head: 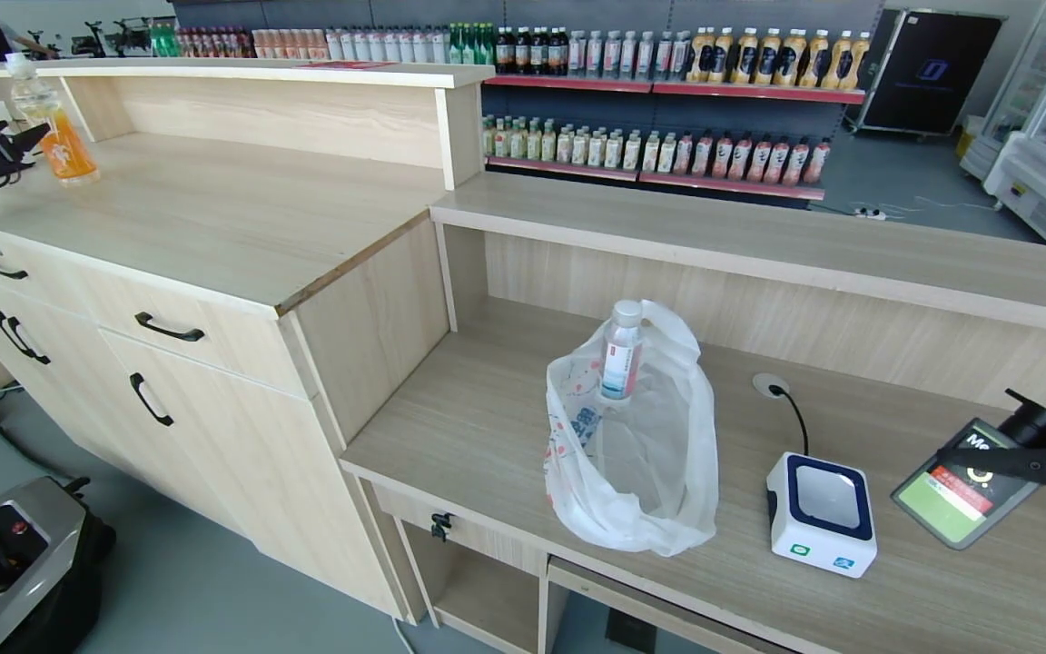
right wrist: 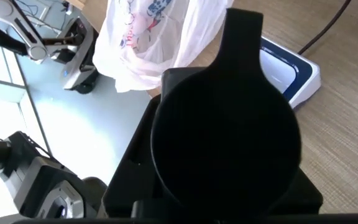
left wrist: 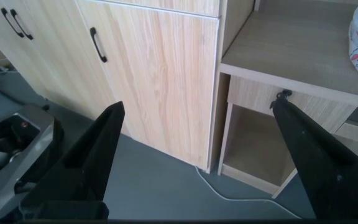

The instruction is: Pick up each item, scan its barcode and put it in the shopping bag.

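**Head view** — scan step in hand. Right gripper [head: 959, 459] at the right end of the desk [head: 487, 427], fingers clamped on a flat packet [head: 941, 500]. Held just above the desk top, beside the scanner [head: 821, 513] but not over its window. Printed face up, tilted toward the camera. Long axis apparently slanting from the front edge toward the back right corner; barcode not seen. Shopping bag [head: 659, 481] near the middle of the desk, mouth open, a clear bottle [head: 621, 350] upright inside.

Next, as judged: carry the packet over the scanner window, turn the barcode side down, then cross to the bag mouth.

**Left wrist view** — left gripper [left wrist: 197, 106] low before the cabinet doors [left wrist: 160, 74], fingers apart, nothing between.

**Right wrist view** — shopping bag and scanner close together on the desk below. Finger state not to be told from here.
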Motion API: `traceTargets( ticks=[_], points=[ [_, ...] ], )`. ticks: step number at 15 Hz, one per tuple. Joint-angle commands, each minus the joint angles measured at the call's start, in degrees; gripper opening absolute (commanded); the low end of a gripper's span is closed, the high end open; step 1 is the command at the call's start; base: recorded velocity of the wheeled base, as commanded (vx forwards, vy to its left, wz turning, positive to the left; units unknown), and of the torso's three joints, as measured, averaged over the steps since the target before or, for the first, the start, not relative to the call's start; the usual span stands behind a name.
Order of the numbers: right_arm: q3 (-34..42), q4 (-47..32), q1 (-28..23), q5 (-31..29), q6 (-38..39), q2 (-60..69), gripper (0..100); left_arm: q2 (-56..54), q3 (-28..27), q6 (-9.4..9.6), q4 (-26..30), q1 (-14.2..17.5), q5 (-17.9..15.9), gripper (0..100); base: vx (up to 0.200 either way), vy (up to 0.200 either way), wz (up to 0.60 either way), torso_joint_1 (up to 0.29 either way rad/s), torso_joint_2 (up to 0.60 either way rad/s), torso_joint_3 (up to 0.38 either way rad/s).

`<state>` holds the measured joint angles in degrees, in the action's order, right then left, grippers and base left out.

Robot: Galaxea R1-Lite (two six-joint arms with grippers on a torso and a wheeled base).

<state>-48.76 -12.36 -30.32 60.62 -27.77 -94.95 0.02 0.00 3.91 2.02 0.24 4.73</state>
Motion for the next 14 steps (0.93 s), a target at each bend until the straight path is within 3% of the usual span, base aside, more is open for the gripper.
traceTargets(
  ticks=[1,14],
  points=[
    [0.25,-0.38,-0.44,-0.16,-0.27,-0.41,0,-0.02,0.0,-0.05,0.0,0.02,0.02,100,0.0,0.0,0.0,0.0,0.0,0.0],
    [-1.95,2.96,1.4,-0.95,-0.35,-5.24,0,0.06,0.0,-0.05,0.0,0.02,0.02,100,0.0,0.0,0.0,0.0,0.0,0.0]
  ],
)
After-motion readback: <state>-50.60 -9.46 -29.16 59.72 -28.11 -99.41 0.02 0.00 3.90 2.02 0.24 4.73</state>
